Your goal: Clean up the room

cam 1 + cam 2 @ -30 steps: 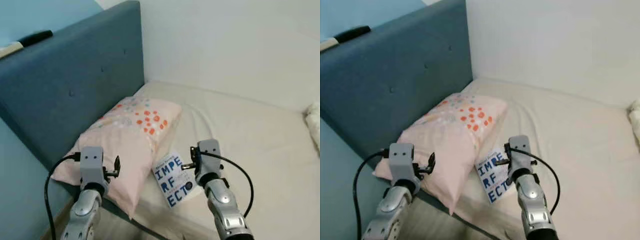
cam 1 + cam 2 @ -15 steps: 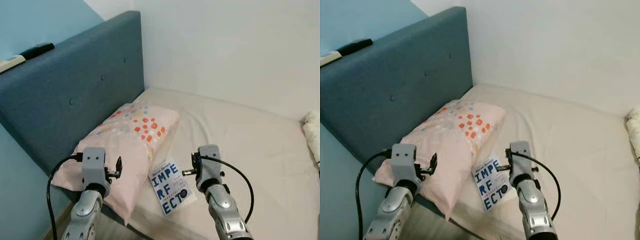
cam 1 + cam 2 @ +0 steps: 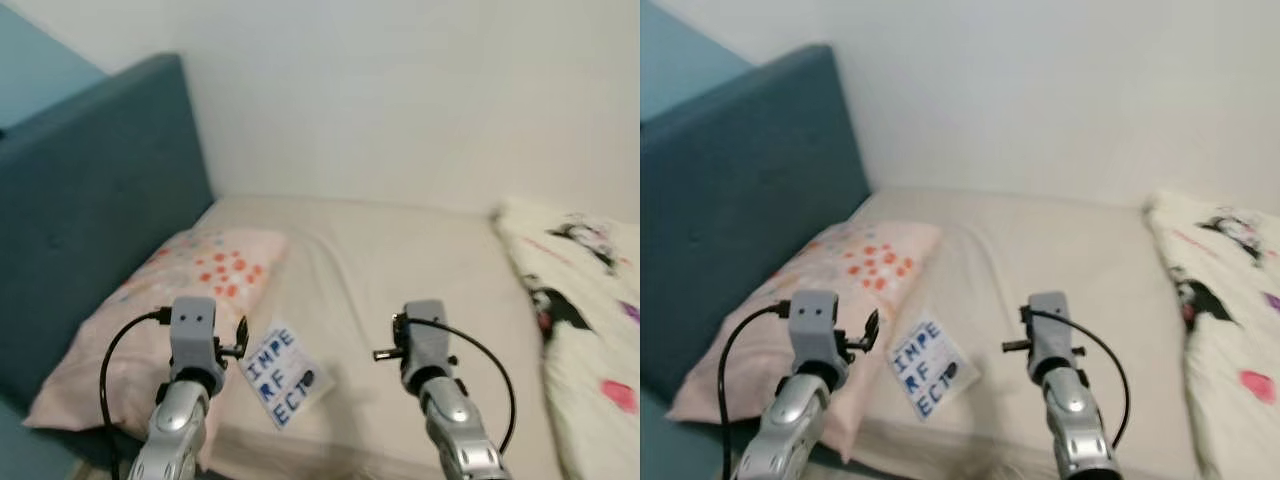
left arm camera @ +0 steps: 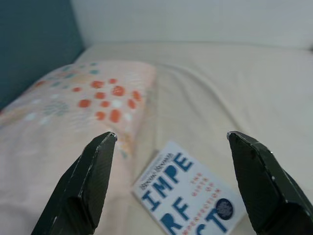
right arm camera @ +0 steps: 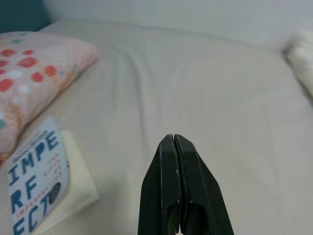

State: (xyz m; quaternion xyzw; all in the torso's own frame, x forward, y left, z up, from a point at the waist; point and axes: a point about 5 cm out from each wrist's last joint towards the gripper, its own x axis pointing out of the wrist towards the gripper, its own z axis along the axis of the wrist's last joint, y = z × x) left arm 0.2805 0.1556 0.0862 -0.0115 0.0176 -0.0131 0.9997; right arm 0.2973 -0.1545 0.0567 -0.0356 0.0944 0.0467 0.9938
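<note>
The left claw [image 4: 168, 142] is released, its 2 black fingers [image 4: 88, 181] spread wide and grasping nothing. It hangs above the near edge of the bed [image 3: 400, 250]. Just ahead of it and below lies a book [image 4: 188, 188] with a white cover and large blue letters, flat on the cream sheet. The pink pillow [image 4: 73, 107] with orange and pale dots lies to the left of this claw, its edge just beside the book. Beyond the pillow stands the blue padded headboard [image 3: 90, 190].

The right claw [image 5: 176, 181] is clenched, its 2 fingers pressed together with nothing between them. It hovers over bare sheet, with the book off to its left and nearer the bed's front edge. Well apart to its right lies a white blanket [image 3: 580, 300] printed with dark cartoon figures and pink marks. A white wall [image 3: 400, 90] rises behind the bed.
</note>
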